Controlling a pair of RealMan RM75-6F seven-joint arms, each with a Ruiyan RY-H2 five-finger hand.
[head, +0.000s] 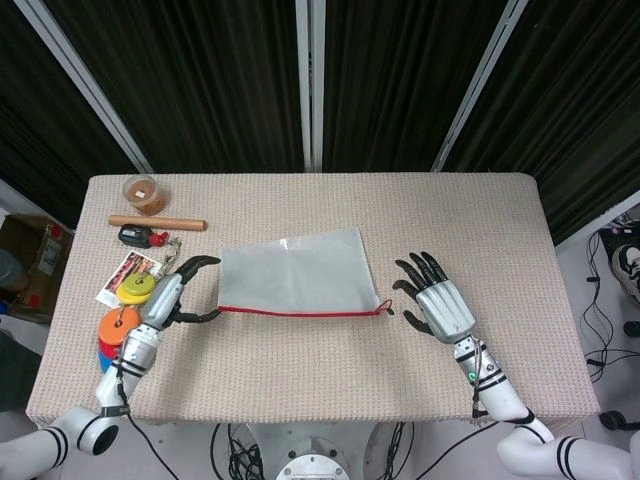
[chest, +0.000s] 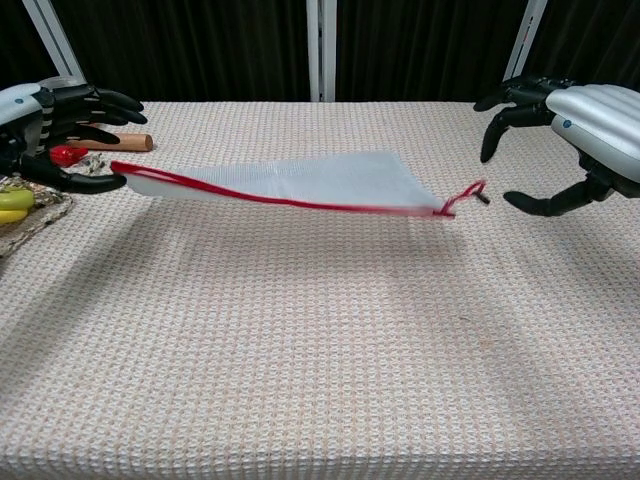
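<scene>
A white mesh pouch (head: 290, 275) with a red zipper edge hovers nearly flat just above the table's middle (chest: 320, 180). Its red pull tab (chest: 470, 192) dangles free at the right corner. My left hand (head: 175, 298) is at the pouch's left corner with fingers spread wide (chest: 50, 130). The thumb lies just under that corner, and nothing is pinched. My right hand (head: 438, 305) hovers a little right of the pull tab with fingers apart and empty (chest: 580, 130).
Along the left edge of the beige table (head: 480, 220) lie a cup of brown material (head: 144, 193), a wooden rod (head: 157, 222), a black-and-red tool (head: 140, 236), a printed card (head: 125, 272) and stacked coloured discs (head: 120, 325).
</scene>
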